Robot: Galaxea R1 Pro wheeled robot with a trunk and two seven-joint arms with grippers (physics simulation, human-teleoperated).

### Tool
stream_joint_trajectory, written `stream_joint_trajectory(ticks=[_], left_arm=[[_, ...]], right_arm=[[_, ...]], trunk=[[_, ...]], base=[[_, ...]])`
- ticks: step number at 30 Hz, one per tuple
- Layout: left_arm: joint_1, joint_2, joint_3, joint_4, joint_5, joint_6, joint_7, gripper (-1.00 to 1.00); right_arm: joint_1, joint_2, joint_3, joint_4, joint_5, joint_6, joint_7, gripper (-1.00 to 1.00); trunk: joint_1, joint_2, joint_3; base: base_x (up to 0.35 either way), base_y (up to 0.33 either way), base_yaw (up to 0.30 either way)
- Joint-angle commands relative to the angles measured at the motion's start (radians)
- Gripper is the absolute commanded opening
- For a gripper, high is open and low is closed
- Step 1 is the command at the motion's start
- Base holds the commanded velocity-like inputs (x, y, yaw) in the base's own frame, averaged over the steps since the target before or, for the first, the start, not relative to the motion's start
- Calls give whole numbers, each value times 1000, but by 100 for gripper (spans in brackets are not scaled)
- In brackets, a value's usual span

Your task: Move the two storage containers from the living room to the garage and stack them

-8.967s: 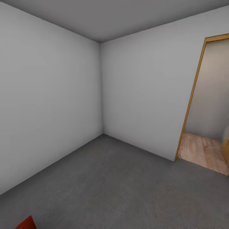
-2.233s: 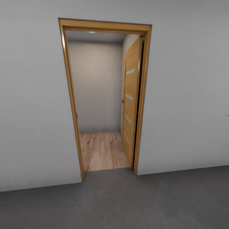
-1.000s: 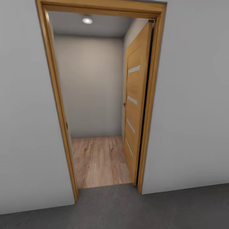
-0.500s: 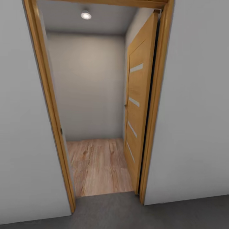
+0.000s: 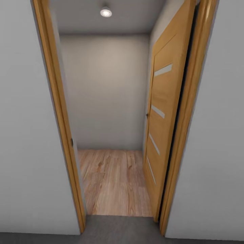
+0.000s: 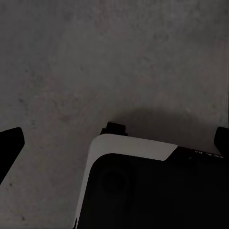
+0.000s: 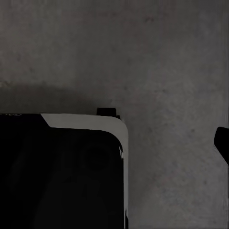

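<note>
The robot stands right at a doorway with a honey-brown wooden frame (image 5: 57, 128) set in a plain light grey wall (image 5: 27, 135). A wooden door with pale stripes (image 5: 162, 118) is swung open along the right side of the opening. Past it is a small room with a light wood plank floor (image 5: 113, 183), a cream back wall (image 5: 105, 91) and a round ceiling light (image 5: 106, 12). A strip of the dark grey concrete garage floor (image 5: 118, 230) lies at the near edge of the doorway. No red-orange storage box can be seen here, so I cannot tell where the two boxes are. Both wrist cameras look down at the rough grey floor (image 6: 119, 62) and at the robot's own dark base with a white edge (image 6: 133, 148). A dark finger tip (image 6: 9, 140) of the left gripper sits at each side of its picture, so that gripper looks spread wide and empty. One finger tip (image 7: 223, 140) of the right gripper shows, so I cannot tell how wide it is. The gap is narrow: if the robot drives a bit crooked, its base or an arm could bump the frame or the door.
</note>
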Motion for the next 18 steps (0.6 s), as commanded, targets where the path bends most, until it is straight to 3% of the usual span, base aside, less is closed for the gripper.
stream_joint_trajectory(ticks=[1,8,18], left_arm=[[-1,0,0,1,5,-3,1,100],[-1,0,0,1,5,-3,1,100],[-1,0,0,1,5,-2,1,100]], right_arm=[[-1,0,8,3,-10,-6,3,100],[-1,0,8,3,-10,-6,3,100],[-1,-2,8,3,-7,-6,3,100]], trunk=[[1,-1,-1],[1,-1,-1],[1,-1,-1]], base=[[299,-137,272],[298,-137,254],[301,-114,30]])
